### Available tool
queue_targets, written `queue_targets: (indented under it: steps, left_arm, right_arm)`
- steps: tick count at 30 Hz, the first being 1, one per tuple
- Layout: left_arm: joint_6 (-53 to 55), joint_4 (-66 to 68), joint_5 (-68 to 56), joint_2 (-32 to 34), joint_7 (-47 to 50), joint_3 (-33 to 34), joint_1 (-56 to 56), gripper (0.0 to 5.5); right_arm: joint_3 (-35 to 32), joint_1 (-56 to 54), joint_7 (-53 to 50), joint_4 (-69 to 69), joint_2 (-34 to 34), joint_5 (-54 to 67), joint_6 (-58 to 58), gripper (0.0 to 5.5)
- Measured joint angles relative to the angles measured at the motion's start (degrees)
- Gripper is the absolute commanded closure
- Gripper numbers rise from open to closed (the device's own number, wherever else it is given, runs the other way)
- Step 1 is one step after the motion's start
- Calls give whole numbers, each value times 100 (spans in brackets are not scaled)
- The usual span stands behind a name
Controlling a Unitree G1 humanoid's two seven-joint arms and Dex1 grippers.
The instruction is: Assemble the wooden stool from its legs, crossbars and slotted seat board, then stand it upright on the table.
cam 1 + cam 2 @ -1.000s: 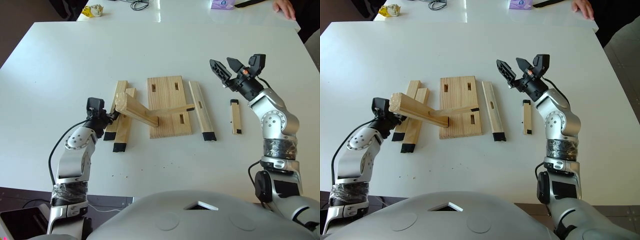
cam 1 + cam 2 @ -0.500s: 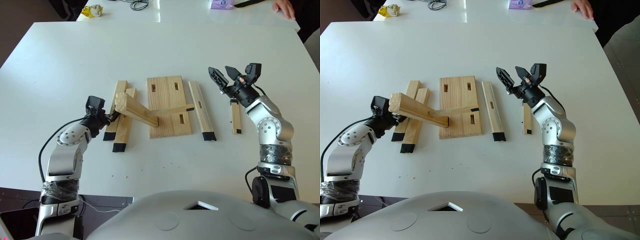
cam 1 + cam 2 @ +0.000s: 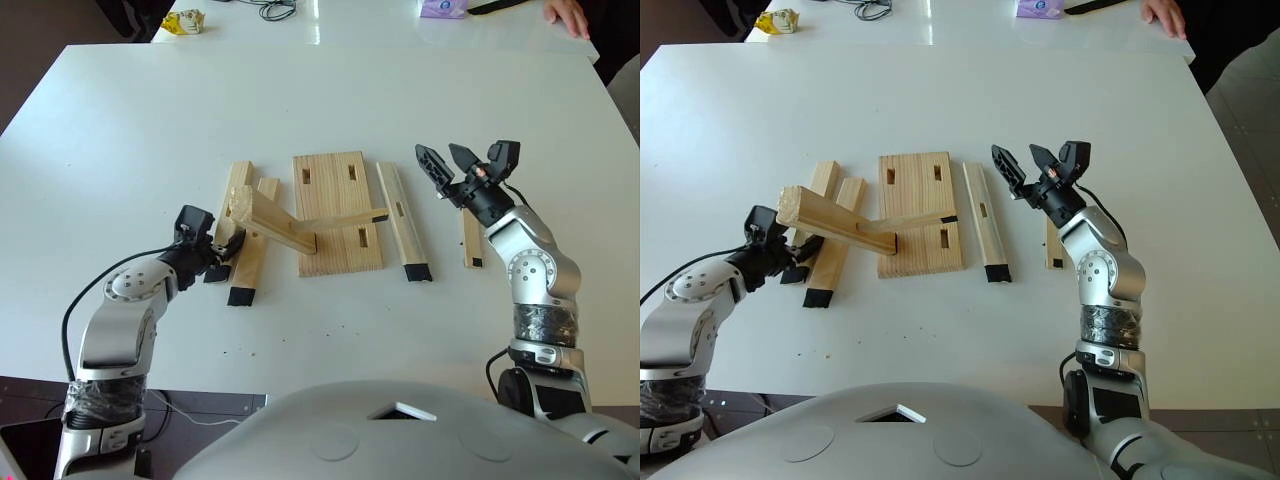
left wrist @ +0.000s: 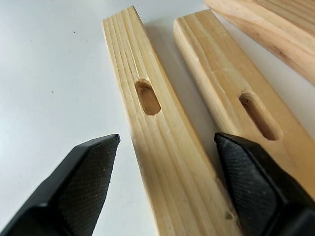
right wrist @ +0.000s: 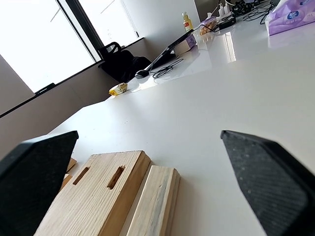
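Straddling the outermost leg (image 4: 157,147), your left gripper (image 4: 167,142) has its jaws spread wide, with one black cross-hatched pad (image 4: 88,177) on each side of the wood and not closed on it. That leg lies flat on the white table (image 3: 120,120), left of centre. Its long axis runs away from you, so the jaws cross its narrow width. A second leg (image 4: 236,93) lies just beside it. Both are pale, straight-grained timber, each with an oval slot in the top face and a black cap at the near end. The slotted seat board (image 3: 338,175) lies flat in the middle, with a third leg (image 3: 275,222) standing up from its near-left slot. Your right gripper (image 3: 438,158), jaws also wide and holding nothing, hangs near the short crossbar (image 3: 470,240), well apart from this pair
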Motion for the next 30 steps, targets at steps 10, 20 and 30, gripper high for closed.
queue_targets:
  steps: [10, 20, 30]
  left_arm:
    - [1078, -1002, -152, -240, 400, 107, 470, 191]
    - [1332, -943, -147, -467, 901, 329, 345, 325]
    - [1466, -965, -381, -478, 826, 379, 284, 345]
  right_arm:
    - [-63, 289, -184, -382, 26, 27, 111, 16]
    - [-100, 424, -335, -609, 38, 198, 253, 16]
    - [-128, 419, -487, -626, 39, 202, 278, 16]
